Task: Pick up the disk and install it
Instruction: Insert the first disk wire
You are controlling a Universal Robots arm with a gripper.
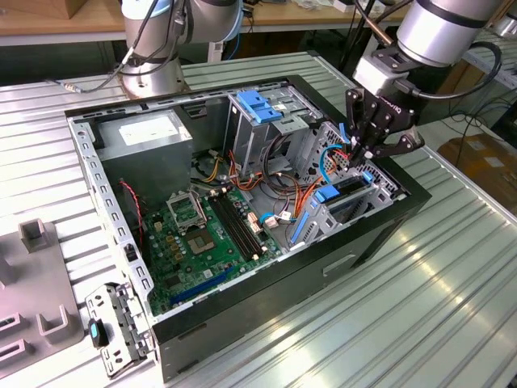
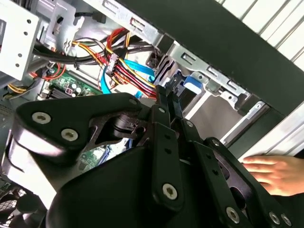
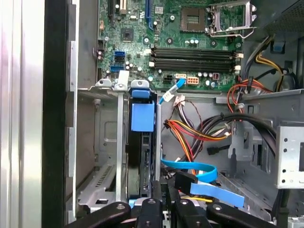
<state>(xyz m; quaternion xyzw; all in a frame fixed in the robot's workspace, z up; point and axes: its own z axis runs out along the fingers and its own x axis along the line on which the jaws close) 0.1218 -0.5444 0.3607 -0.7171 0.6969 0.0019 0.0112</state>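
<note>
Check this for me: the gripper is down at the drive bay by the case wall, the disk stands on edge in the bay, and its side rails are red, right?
Not quite. The rails are blue, not red, as the first wrist view shows on the disk. The rest holds: the gripper is down at the drive bay by the case wall, and the disk stands on edge in it.

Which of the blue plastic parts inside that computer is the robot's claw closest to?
The blue rail of the disk standing in the bay, directly under the gripper; the blue-topped drive cage sits farther off.
</note>
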